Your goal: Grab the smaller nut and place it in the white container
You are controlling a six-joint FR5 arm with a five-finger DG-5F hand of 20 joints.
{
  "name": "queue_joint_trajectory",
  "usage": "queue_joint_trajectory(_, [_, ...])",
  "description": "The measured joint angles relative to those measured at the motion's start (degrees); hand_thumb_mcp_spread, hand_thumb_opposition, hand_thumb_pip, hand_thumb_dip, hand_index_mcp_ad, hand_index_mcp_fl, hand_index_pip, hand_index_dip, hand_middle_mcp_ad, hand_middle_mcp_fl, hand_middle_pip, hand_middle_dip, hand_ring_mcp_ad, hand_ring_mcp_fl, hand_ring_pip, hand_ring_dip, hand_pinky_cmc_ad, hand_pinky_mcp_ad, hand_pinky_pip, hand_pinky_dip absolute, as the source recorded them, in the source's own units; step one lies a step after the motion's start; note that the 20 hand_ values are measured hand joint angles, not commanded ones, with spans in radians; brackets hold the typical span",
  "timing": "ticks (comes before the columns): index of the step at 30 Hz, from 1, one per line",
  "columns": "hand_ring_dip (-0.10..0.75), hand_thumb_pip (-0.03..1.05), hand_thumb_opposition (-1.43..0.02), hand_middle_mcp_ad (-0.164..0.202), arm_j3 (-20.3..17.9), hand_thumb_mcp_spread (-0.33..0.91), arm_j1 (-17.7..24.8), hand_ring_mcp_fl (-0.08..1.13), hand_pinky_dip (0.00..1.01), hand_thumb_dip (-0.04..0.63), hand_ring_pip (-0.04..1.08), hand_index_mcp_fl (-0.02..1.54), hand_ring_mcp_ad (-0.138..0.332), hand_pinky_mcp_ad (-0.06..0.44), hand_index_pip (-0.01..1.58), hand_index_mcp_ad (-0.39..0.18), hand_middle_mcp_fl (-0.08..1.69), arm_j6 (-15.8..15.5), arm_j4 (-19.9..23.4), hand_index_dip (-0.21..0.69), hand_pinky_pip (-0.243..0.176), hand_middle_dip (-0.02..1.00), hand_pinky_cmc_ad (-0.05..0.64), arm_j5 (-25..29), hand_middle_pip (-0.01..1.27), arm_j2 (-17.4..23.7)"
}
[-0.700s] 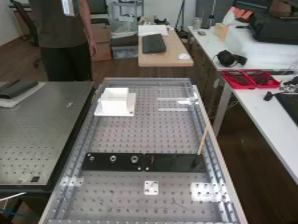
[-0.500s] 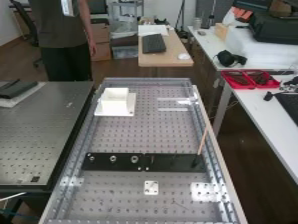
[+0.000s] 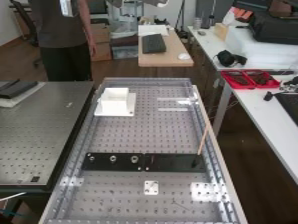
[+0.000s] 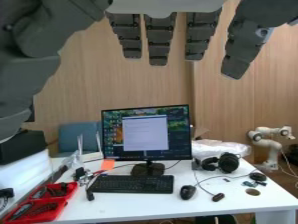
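smaller nut blurred, hand cut off by edge

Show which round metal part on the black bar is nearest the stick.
The bearing; the larger nut and smaller nut stand farther from the stick.

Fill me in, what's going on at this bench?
Nothing is being handled right now. The robot's hand is open and empty, its fingers straight, with a desk monitor beyond it. The smaller nut stands on the black bar, in a row with the larger nut and the bearing. The white container sits farther up the bench, so the nut is not yet placed.
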Motion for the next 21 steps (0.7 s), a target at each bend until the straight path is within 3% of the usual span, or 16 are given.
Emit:
queue_joint_trajectory(4, [0.091,0.47,-0.67,0.058,-1.52,0.18,0.04,0.0,0.2,0.012,0.07,0.01,0.166,0.347,0.05,-0.019,0.01,-0.51,0.91,0.351,-0.103,0.22,0.482,0.25,0.12,0.28])
queue_joint_trajectory(21, [0.093,0.49,-0.7,0.07,-8.68,0.18,-1.82,0.0,0.21,0.031,0.07,0.01,0.173,0.347,0.06,-0.024,0.0,-0.12,5.43,0.367,-0.106,0.24,0.49,0.57,0.13,2.26])
